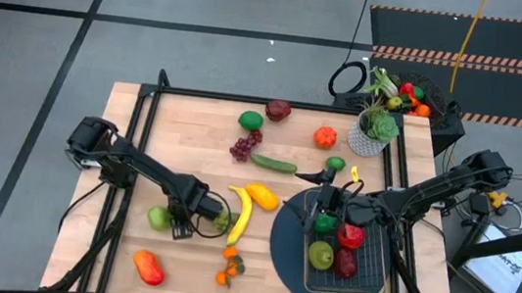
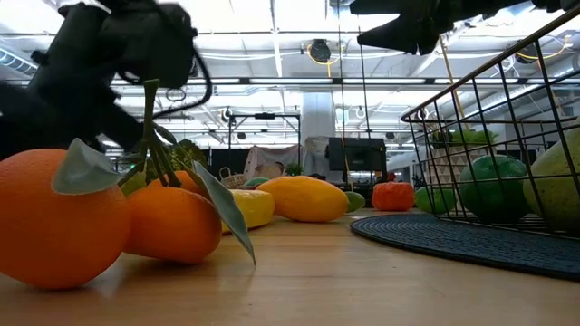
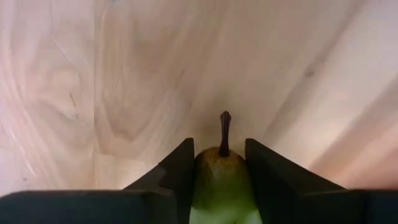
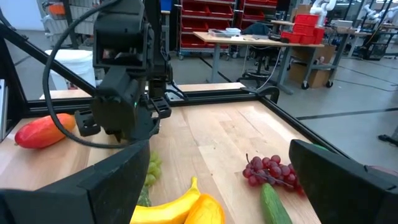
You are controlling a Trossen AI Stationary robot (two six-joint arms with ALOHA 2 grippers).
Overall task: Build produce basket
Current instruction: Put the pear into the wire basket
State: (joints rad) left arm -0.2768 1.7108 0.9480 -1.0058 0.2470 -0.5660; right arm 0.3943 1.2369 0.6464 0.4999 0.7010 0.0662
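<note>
The left tool (image 1: 195, 220) has its fingers against both sides of a green pear (image 3: 221, 180) on the tabletop (image 1: 193, 139), so next comes lifting it to the basket (image 1: 369, 277), where the right tool (image 1: 333, 202) waits, released.

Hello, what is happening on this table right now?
The robot is filling a wire basket with plastic produce. The left hand has a green pear between its fingers on the table. The right hand waits open over the basket, which already holds several fruits. Banana, grapes and others lie outside.
</note>
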